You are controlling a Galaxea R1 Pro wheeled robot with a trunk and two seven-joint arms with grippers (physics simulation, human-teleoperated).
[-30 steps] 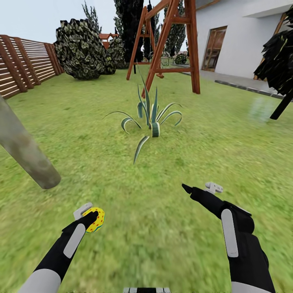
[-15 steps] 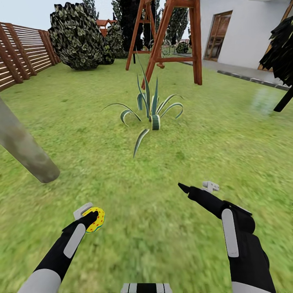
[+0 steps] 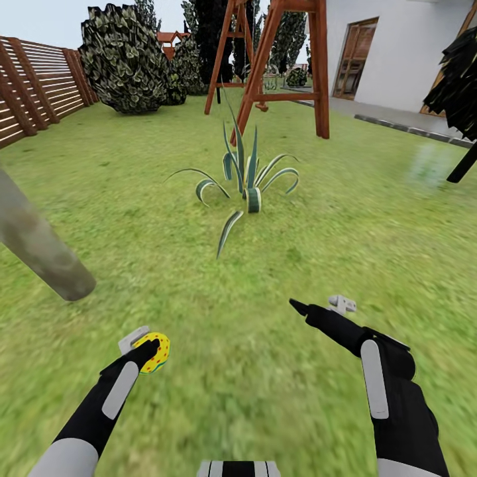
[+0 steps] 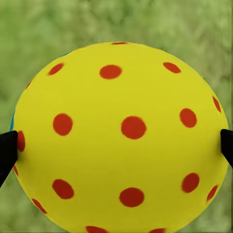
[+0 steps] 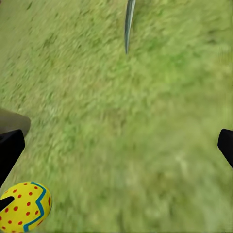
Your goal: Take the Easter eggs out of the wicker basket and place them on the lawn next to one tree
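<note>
From the head view, your left end effector [image 3: 142, 347] is clamped on one Easter egg [image 3: 154, 352], holding it low over the lawn [image 3: 265, 278]. The tree [image 3: 36, 245] shows as a pale mottled trunk meeting the grass ahead and to the left of that hand, near but not beside it. You are carrying the egg close to the ground, which I judge suits a gentle set-down by the trunk's base. Your right end effector [image 3: 318, 307] hangs over bare grass with its fingers spread and nothing between them, well apart from the egg. A striped spiky plant [image 3: 248, 182] stands farther ahead, and behind it a wooden swing frame [image 3: 278, 59], a slatted fence [image 3: 40, 93] and a white house [image 3: 397, 59]. I can't tell from here where the wicker basket or the other two eggs lie.

In the left wrist view, the egg [image 4: 119, 136] sits squarely between the two dark fingertips [image 4: 7, 150], one touching each flank, with blurred grass behind. The grip looks centred, so a slip seems unlikely to me.

In the right wrist view, the fingertips [image 5: 9, 150] stand far apart over grass, clearly empty. The held egg [image 5: 24, 206] shows at the frame's corner with its blue zigzag band, and one leaf of the plant [image 5: 129, 22] reaches in.
</note>
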